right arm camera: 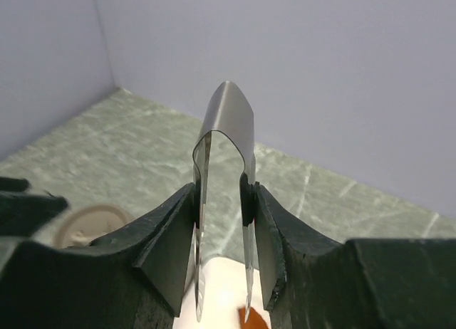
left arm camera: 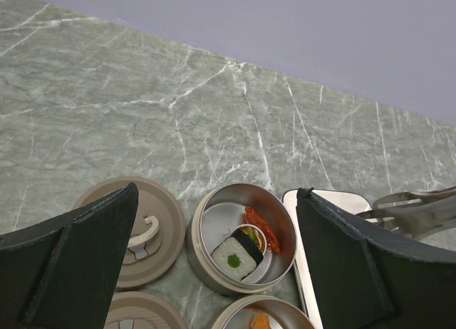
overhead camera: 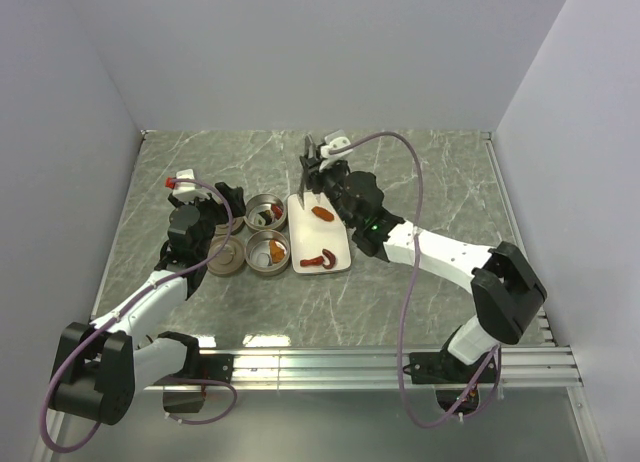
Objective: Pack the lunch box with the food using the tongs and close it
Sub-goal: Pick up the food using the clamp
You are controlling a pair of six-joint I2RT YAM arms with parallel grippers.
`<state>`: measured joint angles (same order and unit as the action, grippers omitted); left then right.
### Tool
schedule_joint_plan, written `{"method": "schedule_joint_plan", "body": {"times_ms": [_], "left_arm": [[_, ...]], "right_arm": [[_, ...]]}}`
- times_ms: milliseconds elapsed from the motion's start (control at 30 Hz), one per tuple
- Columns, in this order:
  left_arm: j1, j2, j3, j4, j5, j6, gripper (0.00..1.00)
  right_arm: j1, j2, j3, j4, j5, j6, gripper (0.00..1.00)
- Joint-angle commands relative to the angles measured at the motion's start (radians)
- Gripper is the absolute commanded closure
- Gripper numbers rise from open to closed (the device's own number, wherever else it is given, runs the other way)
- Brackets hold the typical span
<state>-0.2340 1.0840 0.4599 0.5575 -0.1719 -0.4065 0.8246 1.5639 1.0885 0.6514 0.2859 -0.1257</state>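
Note:
The lunch box is two round metal tins: the far tin holds a white rice piece, a red strip and a round slice, and the near tin holds an orange piece. Their lids lie to the left. My left gripper hangs open over the far lid and far tin. My right gripper is shut on the tongs, tips down over the white tray. The tips are near an orange food piece.
Red food pieces lie at the tray's near end. The tray stands directly right of the two tins. Grey walls close in the marble table on three sides. In the left wrist view the tongs reach in from the right above the tray.

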Motion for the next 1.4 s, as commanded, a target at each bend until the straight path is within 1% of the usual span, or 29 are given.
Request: {"method": "schedule_joint_plan", "body": {"times_ms": [0, 267, 367, 400, 467, 633, 800, 967, 1200, 1300, 1367], "left_arm": [[0.004, 0.002, 0.008, 0.044, 0.026, -0.008, 0.01], [0.004, 0.010, 0.013, 0.045, 0.031, -0.008, 0.01], [0.002, 0.014, 0.014, 0.047, 0.034, -0.008, 0.01], [0.004, 0.017, 0.016, 0.047, 0.034, -0.008, 0.01], [0.004, 0.019, 0.017, 0.047, 0.034, -0.008, 0.01], [0.004, 0.025, 0.019, 0.047, 0.032, -0.008, 0.01], [0.004, 0.025, 0.017, 0.047, 0.032, -0.008, 0.01], [0.002, 0.028, 0.019, 0.047, 0.032, -0.008, 0.01], [0.004, 0.024, 0.014, 0.047, 0.032, -0.009, 0.01], [0.002, 0.022, 0.014, 0.047, 0.034, -0.009, 0.00], [0.002, 0.021, 0.014, 0.048, 0.035, -0.009, 0.01]], "right_arm": [[-0.060, -0.016, -0.042, 0.056, -0.030, 0.018, 0.55], [-0.120, 0.012, -0.081, 0.090, -0.122, -0.022, 0.53], [-0.160, 0.022, -0.088, 0.096, -0.218, 0.004, 0.53], [-0.171, 0.028, -0.091, 0.100, -0.273, 0.012, 0.53], [-0.188, 0.036, -0.093, 0.100, -0.304, 0.028, 0.53], [-0.197, 0.074, -0.084, 0.073, -0.353, -0.002, 0.53], [-0.217, 0.088, -0.091, 0.065, -0.421, 0.017, 0.53], [-0.219, 0.093, -0.091, 0.028, -0.432, 0.018, 0.53], [-0.219, 0.076, -0.093, -0.055, -0.397, 0.008, 0.58], [-0.219, 0.064, -0.095, -0.091, -0.372, 0.003, 0.65], [-0.217, 0.058, -0.095, -0.108, -0.369, 0.006, 0.72]]}}
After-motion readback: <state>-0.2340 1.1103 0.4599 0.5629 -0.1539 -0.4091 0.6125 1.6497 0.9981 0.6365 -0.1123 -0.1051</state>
